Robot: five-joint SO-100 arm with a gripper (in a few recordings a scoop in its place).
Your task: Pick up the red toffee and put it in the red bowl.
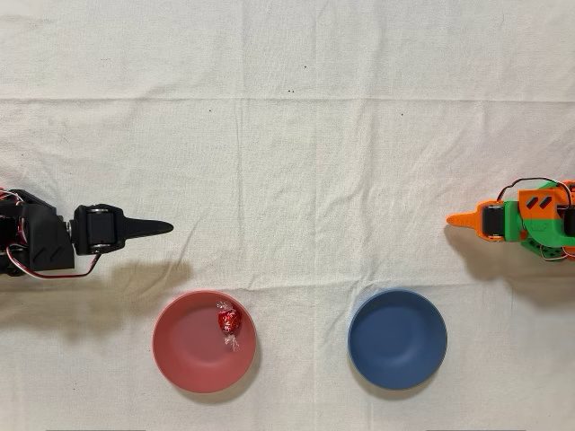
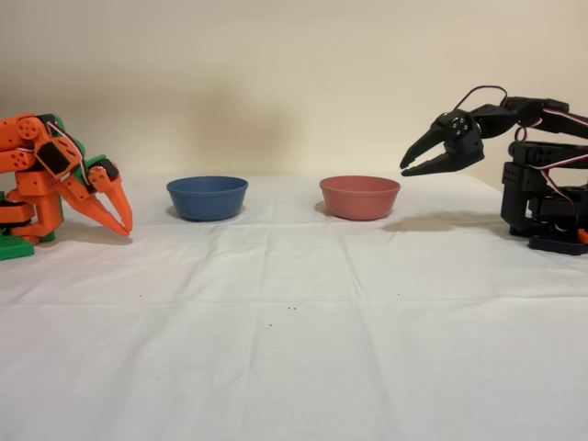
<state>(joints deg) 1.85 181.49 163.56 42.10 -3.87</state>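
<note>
The red toffee (image 1: 227,321) lies inside the red bowl (image 1: 184,346), near its upper right rim in the overhead view, with one clear wrapper end trailing below it. In the fixed view the red bowl (image 2: 359,197) stands right of centre and its wall hides the toffee. My black gripper (image 1: 169,228) is at the left of the overhead view, above and left of the bowl and apart from it. From the side, the gripper (image 2: 404,169) hangs in the air just right of the bowl, above rim height, its fingertips together and holding nothing.
A dark blue bowl (image 1: 397,338) of the same size stands beside the red one, also seen as the blue bowl (image 2: 207,197) in the fixed view. The idle orange arm (image 1: 517,218) rests at the opposite side. A creased white cloth (image 1: 296,135) covers the table.
</note>
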